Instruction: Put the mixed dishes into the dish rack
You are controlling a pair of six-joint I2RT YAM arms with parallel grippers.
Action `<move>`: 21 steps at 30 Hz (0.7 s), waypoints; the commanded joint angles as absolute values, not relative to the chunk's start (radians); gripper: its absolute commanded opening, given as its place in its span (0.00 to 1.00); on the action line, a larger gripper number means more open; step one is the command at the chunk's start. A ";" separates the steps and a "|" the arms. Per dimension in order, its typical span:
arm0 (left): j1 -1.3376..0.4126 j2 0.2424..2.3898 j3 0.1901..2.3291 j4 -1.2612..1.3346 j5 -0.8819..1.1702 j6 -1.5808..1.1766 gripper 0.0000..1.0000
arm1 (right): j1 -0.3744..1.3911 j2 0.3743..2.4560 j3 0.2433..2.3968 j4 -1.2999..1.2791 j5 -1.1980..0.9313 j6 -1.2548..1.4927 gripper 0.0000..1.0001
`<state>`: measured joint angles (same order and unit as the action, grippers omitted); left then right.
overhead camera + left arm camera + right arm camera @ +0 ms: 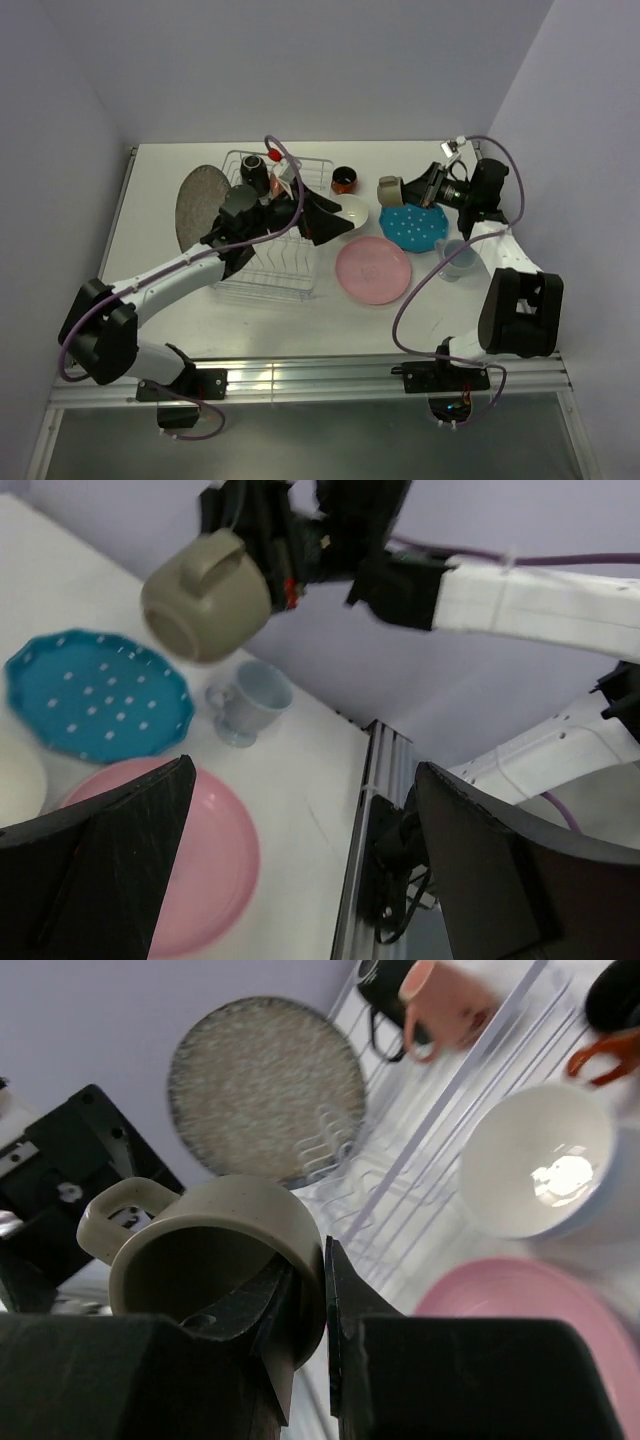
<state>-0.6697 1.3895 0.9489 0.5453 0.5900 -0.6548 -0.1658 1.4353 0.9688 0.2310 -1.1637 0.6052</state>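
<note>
Mostly bare table (300, 320) lies on the near side of both sets of fingers, down to the metal rail (300, 375) at the near edge. Side walls stand close beyond the table's edges.

The right gripper (312, 1305) has its fingers clamped on the rim of the grey-beige mug (215, 1250), one inside and one outside. The mug hangs clear of the table, tipped on its side, with the handle roughly opposite the pinched rim.
- Under it sits the teal dotted plate (415, 227), lying flat.
- The pale blue mug (455, 258) stands upright just beside that plate.
- The pink plate (373, 270) lies flat nearby.

The left gripper (335, 218) has its fingers wide apart and holds nothing. It hovers at the right edge of the dish rack (260, 280), with the white bowl (355, 208) just past the fingertips.

Between the right fingers and the rack stand the white bowl, the dark-red mug (344, 180) and the left gripper itself. The left arm (180, 270) lies across the rack and covers much of it from above.

At the rack's far end are the black mug (255, 170) and the pink mug (445, 1000). The grey speckled plate (197, 205) is on the rack's side away from the right fingers. Whether it sits in the prongs, I cannot tell.

The held mug is matt grey-beige and faintly speckled, with a darker inside and a thick loop handle.
</note>
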 commanded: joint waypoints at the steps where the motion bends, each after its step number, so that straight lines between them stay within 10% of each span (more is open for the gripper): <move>1: -0.716 1.431 0.970 0.805 0.552 -0.627 0.99 | -0.169 1.396 0.871 0.806 -1.308 1.063 0.00; 21: -0.816 1.528 1.092 0.825 0.495 -0.466 0.99 | -0.025 1.178 0.818 0.558 -1.285 0.919 0.00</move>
